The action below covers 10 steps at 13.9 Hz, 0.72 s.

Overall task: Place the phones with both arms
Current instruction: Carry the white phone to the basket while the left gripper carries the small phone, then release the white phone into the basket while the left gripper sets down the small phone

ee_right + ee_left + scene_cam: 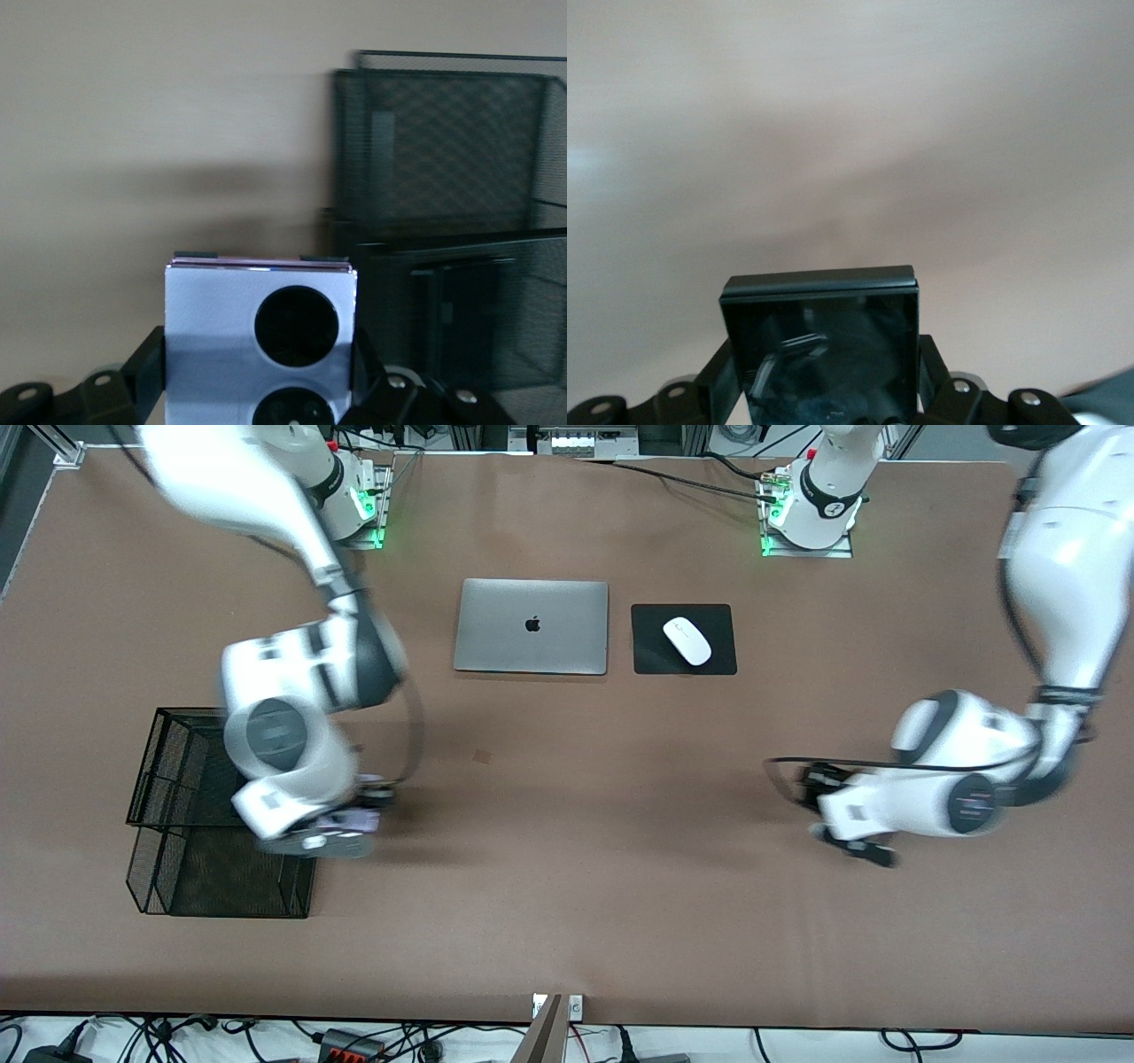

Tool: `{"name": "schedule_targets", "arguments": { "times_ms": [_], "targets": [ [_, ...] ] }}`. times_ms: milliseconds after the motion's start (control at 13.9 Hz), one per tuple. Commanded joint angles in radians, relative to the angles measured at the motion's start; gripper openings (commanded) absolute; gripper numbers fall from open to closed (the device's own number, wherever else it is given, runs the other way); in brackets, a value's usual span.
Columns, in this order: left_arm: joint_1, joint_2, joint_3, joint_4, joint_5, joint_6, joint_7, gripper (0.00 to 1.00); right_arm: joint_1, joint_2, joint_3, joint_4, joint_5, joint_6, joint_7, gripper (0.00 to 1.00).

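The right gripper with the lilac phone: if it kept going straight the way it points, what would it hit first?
Probably the black mesh basket. The right gripper, shut on the lilac phone, faces bare table with the basket just to one side, so depending on depth it might meet the table surface first.

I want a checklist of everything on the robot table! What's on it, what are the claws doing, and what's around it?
Surface: brown table, bare in the middle.
Job's things: lilac phone with two black circles, held by the right claw; black squarish phone, held by the left claw. A long slim phone: nothing seen.
Clutter: black mesh basket at the right arm's end; silver laptop, closed; white mouse on a black mouse pad beside it.
Grippers: right claw shut on the lilac phone, beside the basket; left claw shut on the black phone, above bare table.
Cables: black cable by the left arm's base.
Surroundings: wires below the table's near edge.
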State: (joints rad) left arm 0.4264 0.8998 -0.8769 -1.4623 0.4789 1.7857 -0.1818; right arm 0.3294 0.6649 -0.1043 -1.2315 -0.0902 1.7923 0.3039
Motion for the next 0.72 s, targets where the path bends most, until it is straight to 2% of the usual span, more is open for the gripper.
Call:
{"name": "schedule_targets", "arguments": {
  "times_ms": [0, 144, 287, 503, 646],
  "targets": [
    [-0.171, 0.019, 0.029, 0.042, -0.071, 0.076, -0.184, 0.25, -0.116, -0.074, 0.026, -0.077, 0.055, -0.045, -0.116, 0.29],
    [-0.315, 0.056, 0.053, 0.077, -0.071, 0.17, -0.345, 0.25, -0.196, -0.111, 0.026, -0.161, 0.058, -0.044, -0.213, 0.29],
    [-0.435, 0.089, 0.091, 0.095, -0.078, 0.303, -0.438, 0.25, -0.251, -0.117, 0.025, -0.189, 0.056, -0.044, -0.275, 0.29],
    [-0.537, 0.16, 0.104, 0.097, -0.132, 0.498, -0.518, 0.25, -0.294, -0.102, 0.025, -0.218, 0.056, -0.022, -0.324, 0.29],
    [-0.583, 0.191, 0.139, 0.096, -0.135, 0.557, -0.536, 0.25, -0.32, -0.097, 0.025, -0.236, 0.055, 0.008, -0.354, 0.29]
  ]
}}
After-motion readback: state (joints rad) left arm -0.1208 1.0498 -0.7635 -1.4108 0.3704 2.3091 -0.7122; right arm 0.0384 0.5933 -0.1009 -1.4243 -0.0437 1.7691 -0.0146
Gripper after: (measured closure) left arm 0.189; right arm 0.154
